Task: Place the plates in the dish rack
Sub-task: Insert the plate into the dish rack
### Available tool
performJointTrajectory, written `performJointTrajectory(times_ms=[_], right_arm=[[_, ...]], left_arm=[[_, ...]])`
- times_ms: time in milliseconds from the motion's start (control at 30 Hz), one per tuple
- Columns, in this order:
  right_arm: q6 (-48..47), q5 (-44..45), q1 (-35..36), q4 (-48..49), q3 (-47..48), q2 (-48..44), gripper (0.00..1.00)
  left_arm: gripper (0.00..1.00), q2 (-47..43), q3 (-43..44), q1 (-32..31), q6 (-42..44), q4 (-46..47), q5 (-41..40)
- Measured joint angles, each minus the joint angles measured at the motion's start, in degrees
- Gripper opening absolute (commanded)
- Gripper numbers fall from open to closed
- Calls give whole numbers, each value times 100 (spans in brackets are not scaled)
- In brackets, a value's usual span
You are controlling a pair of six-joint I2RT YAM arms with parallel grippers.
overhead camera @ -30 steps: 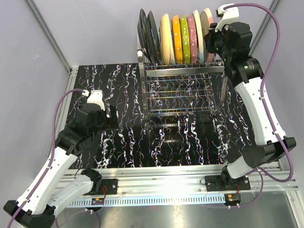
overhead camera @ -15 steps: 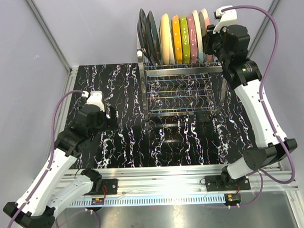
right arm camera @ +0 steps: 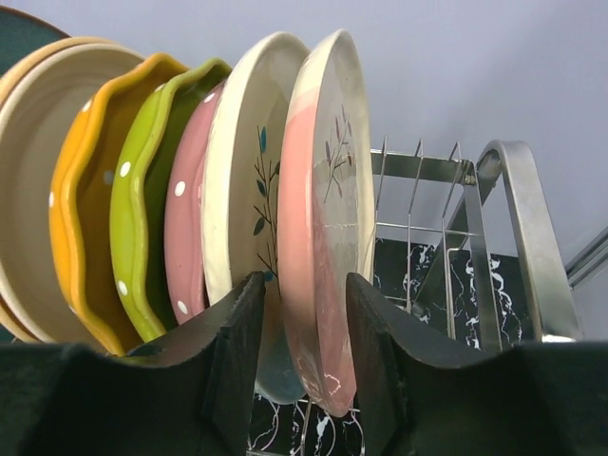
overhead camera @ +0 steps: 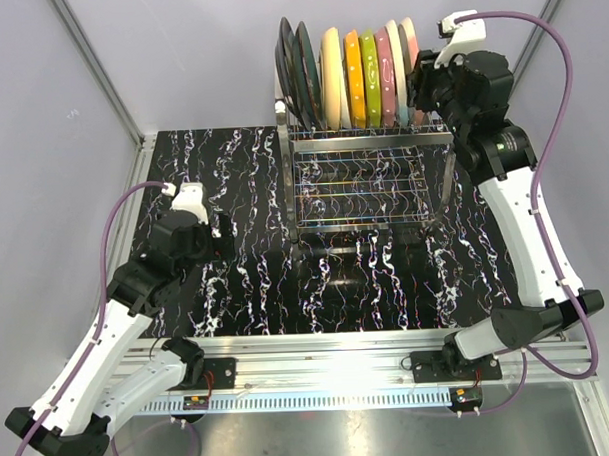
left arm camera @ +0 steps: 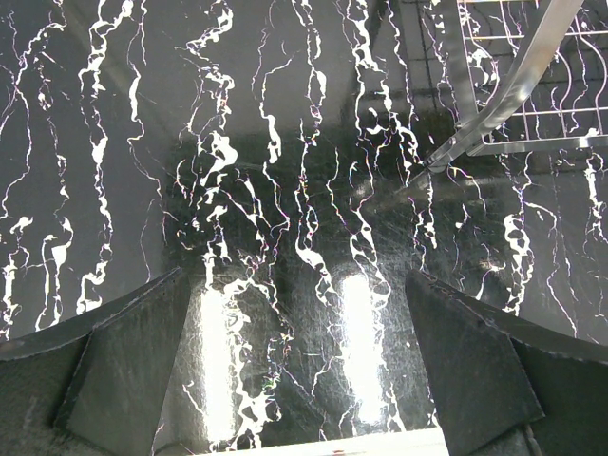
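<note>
Several plates stand on edge in a row on the chrome dish rack [overhead camera: 366, 138] at the back: three dark ones [overhead camera: 294, 73], cream [overhead camera: 331, 77], orange [overhead camera: 354, 81], green [overhead camera: 369, 81], pink [overhead camera: 384, 73] and a cream one with a sprig [right arm camera: 242, 171]. The rightmost plate, pink and cream [right arm camera: 323, 218], stands in the tines. My right gripper [right arm camera: 304, 285] straddles its lower rim with the jaws apart and a gap showing on the left side. My left gripper [left arm camera: 294, 285] hangs open over the marbled table with nothing in it.
The rack's lower wire tier [overhead camera: 358, 191] holds nothing. A few free tines and the tubular end frame [right arm camera: 518, 218] stand right of the last plate. One rack leg [left arm camera: 518, 85] shows in the left wrist view. Grey walls enclose the black marbled table [overhead camera: 243, 180].
My right gripper's jaws have spread apart around the last plate, and that arm has shifted slightly right. The plate stays upright in the rack. The left arm has not moved.
</note>
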Motion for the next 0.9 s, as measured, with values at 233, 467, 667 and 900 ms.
performJointTrajectory(times_ms=[233,467,667,900], right_arm=[[223,-127,0,-4,37,-232,54],[450,-590,129,-11,57,-522,56],[621,-820,129,-162,66,-717,70],[922,-1266,133,-107,-1504,-2011,100]], left_arm=[[99,-31,0,0,-2,-22,7],[99,-153,0,0,-17,-68,20],[99,-170,50,0,15,-127,17],[99,-212,560,0,249,-197,-173]])
